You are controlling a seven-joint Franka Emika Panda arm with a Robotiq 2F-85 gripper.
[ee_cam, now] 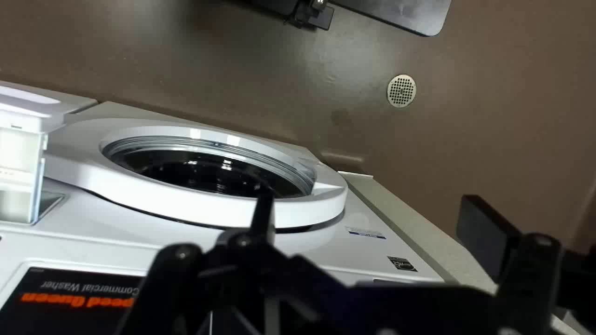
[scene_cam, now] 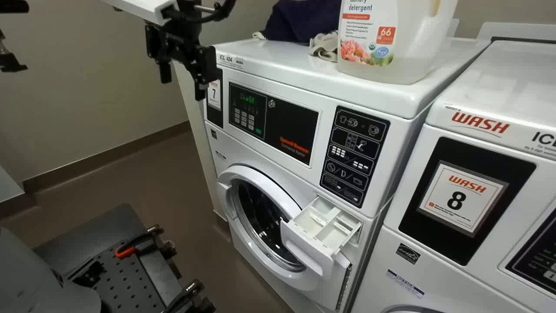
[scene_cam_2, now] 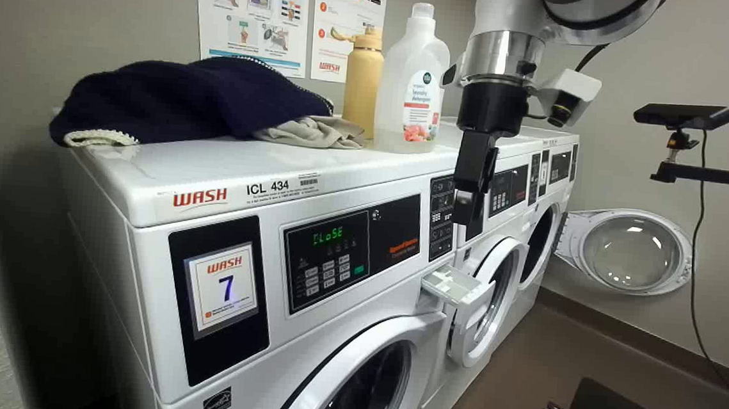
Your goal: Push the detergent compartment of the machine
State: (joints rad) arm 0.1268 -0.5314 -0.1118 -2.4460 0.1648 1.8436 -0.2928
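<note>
The detergent compartment (scene_cam: 326, 221) is a white drawer with divided trays. It stands pulled out from the front of the machine (scene_cam: 269, 155), to one side of the round dark-glass door. It also shows in an exterior view (scene_cam_2: 452, 284) and at the left edge of the wrist view (ee_cam: 19, 160). My gripper (scene_cam: 182, 89) is open and empty, its fingers pointing down, higher than the drawer and apart from it. In an exterior view (scene_cam_2: 467, 208) it hangs in front of the machines' upper panels. In the wrist view (ee_cam: 372, 204) the fingers are wide apart.
A detergent bottle (scene_cam: 391, 48) and dark cloth (scene_cam_2: 198, 100) lie or stand on the machine top, with a yellow bottle (scene_cam_2: 363, 79) behind. The "8" machine (scene_cam: 478, 269) adjoins. The washer's round door (scene_cam: 265, 226) protrudes beside the drawer. A black mounting plate (scene_cam: 130, 278) stands opposite.
</note>
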